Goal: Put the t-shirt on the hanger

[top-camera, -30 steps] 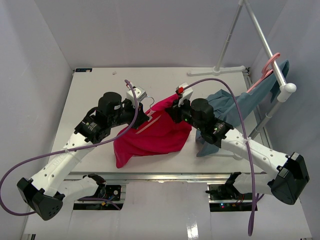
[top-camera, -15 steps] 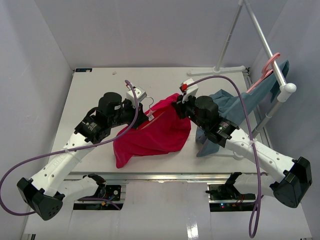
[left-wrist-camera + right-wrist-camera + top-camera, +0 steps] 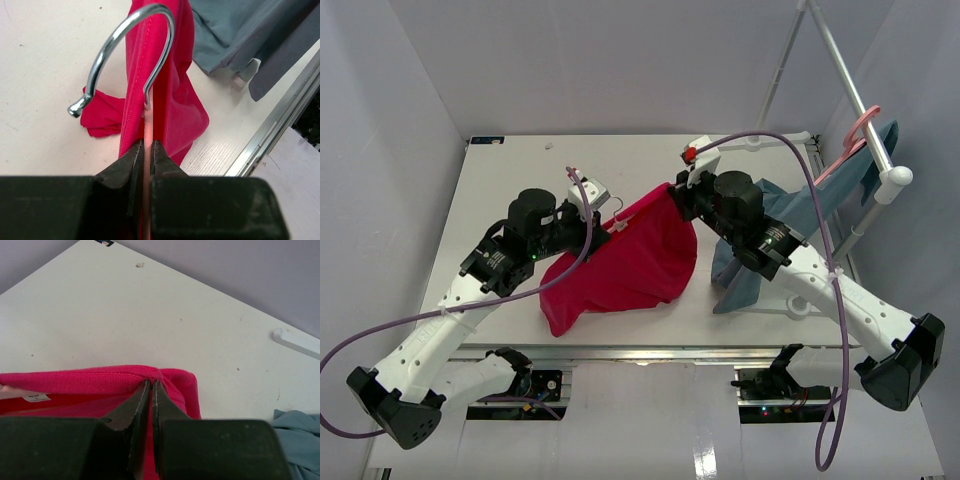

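Observation:
The crimson t-shirt [image 3: 625,262] hangs stretched between my two grippers above the middle of the table, its lower part resting on the surface. My left gripper [image 3: 608,226] is shut on the pale-pink hanger [image 3: 146,131] just below its metal hook [image 3: 131,26]. Red fabric [image 3: 179,95] drapes on both sides of the hanger's neck, and the rest of the hanger is hidden inside the shirt. My right gripper [image 3: 676,192] is shut on the shirt's ribbed edge [image 3: 90,380], holding it up. A small white label [image 3: 35,398] shows inside the shirt.
A blue-grey garment [image 3: 782,215] hangs from another pink hanger [image 3: 852,140] on the silver rack pole [image 3: 848,68] at the right, trailing onto the table beside the right arm. The rack's white foot [image 3: 780,138] lies at the table's far right. Walls stand close on both sides.
My right gripper has risen and moved toward the back, pulling the shirt's edge up and taut. The left arm has shifted slightly left with the hanger. Both grips are unchanged.

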Robot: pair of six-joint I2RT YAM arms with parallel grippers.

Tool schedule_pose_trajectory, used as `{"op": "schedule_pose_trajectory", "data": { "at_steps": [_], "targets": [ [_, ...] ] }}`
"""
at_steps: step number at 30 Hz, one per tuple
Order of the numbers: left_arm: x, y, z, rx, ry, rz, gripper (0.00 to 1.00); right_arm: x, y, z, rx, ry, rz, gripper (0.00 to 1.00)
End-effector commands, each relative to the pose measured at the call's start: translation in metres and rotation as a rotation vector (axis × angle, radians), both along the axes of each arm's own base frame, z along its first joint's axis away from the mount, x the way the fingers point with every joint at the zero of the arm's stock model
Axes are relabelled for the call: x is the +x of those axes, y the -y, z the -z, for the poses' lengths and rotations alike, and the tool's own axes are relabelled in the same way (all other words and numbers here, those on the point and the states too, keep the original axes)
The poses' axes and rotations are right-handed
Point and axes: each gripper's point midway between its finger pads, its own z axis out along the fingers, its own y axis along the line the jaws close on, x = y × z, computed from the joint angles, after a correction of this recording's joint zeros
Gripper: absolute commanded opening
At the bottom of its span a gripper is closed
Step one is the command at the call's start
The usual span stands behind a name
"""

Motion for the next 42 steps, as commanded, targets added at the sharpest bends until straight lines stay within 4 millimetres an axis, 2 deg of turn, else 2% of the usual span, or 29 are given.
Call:
{"op": "schedule_pose_trajectory", "data": {
  "at_steps": [1, 3, 7, 11, 17, 21, 26, 32, 35, 36, 41, 42],
  "targets": [
    [-0.007, -0.007, -0.012, -0.004, 0.028, -0.001, 0.00, 0.006, -0.001, -0.008, -0.069, 0.010, -0.054, 0.12],
    [-0.007, -0.007, -0.015, -0.008, 0.022, -0.005, 0.00, 0.000, -0.004, -0.004, -0.092, -0.008, -0.095, 0.25],
    [-0.004, -0.012, -0.018, -0.004, 0.013, -0.044, 0.00, -0.017, 0.001, -0.006, -0.087, -0.017, -0.145, 0.39],
    [-0.004, -0.014, -0.024, -0.010, 0.011, -0.065, 0.00, -0.029, 0.003, -0.007, -0.065, -0.018, -0.182, 0.41],
    [-0.007, -0.014, -0.031, -0.022, 0.014, -0.059, 0.00, -0.041, -0.011, 0.029, -0.100, -0.066, -0.298, 0.43],
    [-0.013, -0.012, -0.036, -0.056, -0.005, -0.048, 0.00, -0.036, -0.014, 0.038, -0.101, -0.051, -0.296, 0.45],
    [-0.020, -0.012, -0.045, -0.078, 0.001, -0.031, 0.00, -0.020, -0.014, 0.043, -0.112, -0.025, -0.254, 0.48],
    [-0.025, -0.011, -0.045, -0.084, -0.009, -0.015, 0.00, -0.003, -0.014, 0.049, -0.123, -0.016, -0.202, 0.50],
    [-0.026, -0.012, -0.045, -0.084, -0.009, -0.015, 0.00, 0.003, -0.016, 0.057, -0.134, -0.030, -0.194, 0.47],
    [-0.026, -0.012, -0.045, -0.083, -0.009, -0.017, 0.00, 0.005, -0.016, 0.056, -0.131, -0.027, -0.190, 0.43],
    [-0.027, -0.014, -0.044, -0.079, -0.005, -0.015, 0.00, 0.014, -0.006, 0.051, -0.123, -0.011, -0.117, 0.12],
    [-0.027, -0.014, -0.043, -0.074, -0.001, -0.015, 0.00, 0.016, -0.001, 0.048, -0.125, -0.004, -0.095, 0.09]
  ]
}}
